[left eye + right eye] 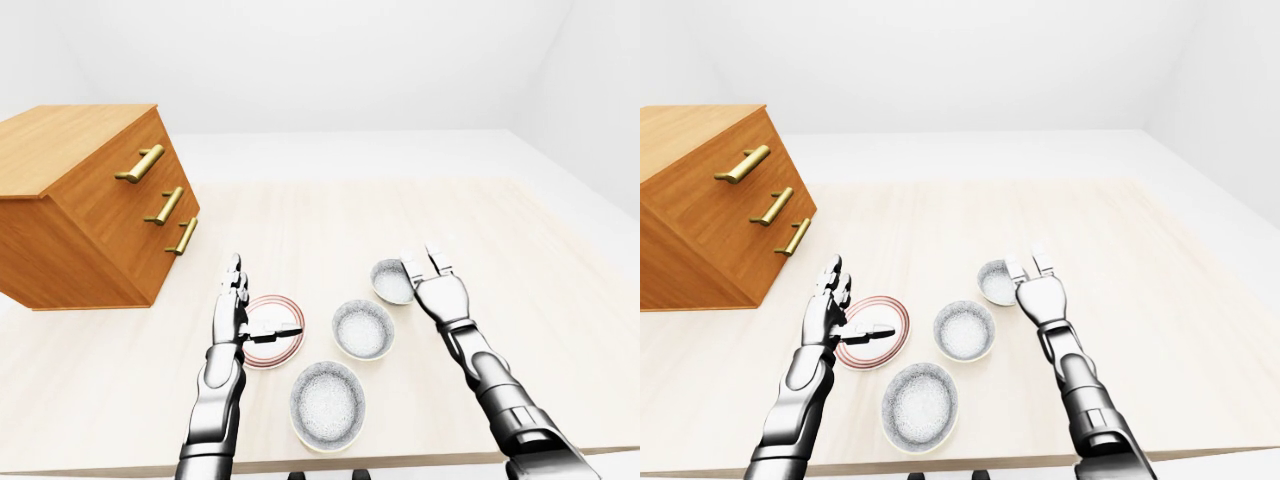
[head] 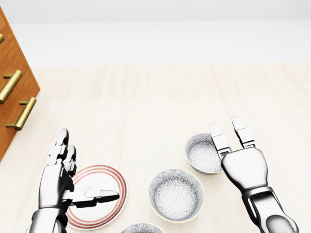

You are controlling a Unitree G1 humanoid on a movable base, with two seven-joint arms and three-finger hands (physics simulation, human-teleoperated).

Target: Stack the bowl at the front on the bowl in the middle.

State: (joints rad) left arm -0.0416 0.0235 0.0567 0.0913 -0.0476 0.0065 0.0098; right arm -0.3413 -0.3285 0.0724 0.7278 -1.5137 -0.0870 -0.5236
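Three grey speckled bowls lie in a diagonal row on the pale wooden table [image 1: 520,260]. The largest bowl [image 1: 327,405] is lowest in the left-eye view, near the table's bottom edge. The middle bowl [image 1: 363,329] sits up and to the right of it. The smallest bowl [image 1: 390,282] is highest. My right hand [image 1: 424,260] is open, fingers stretched flat, its palm just right of the smallest bowl and touching or nearly touching its rim. My left hand [image 1: 265,300] is open too, with the thumb reaching over a red-ringed plate [image 1: 262,345]. Neither hand holds anything.
A wooden chest of drawers [image 1: 90,210] with brass handles stands at the left of the table. The red-ringed plate lies just left of the middle bowl. The table's bottom edge runs close below the largest bowl.
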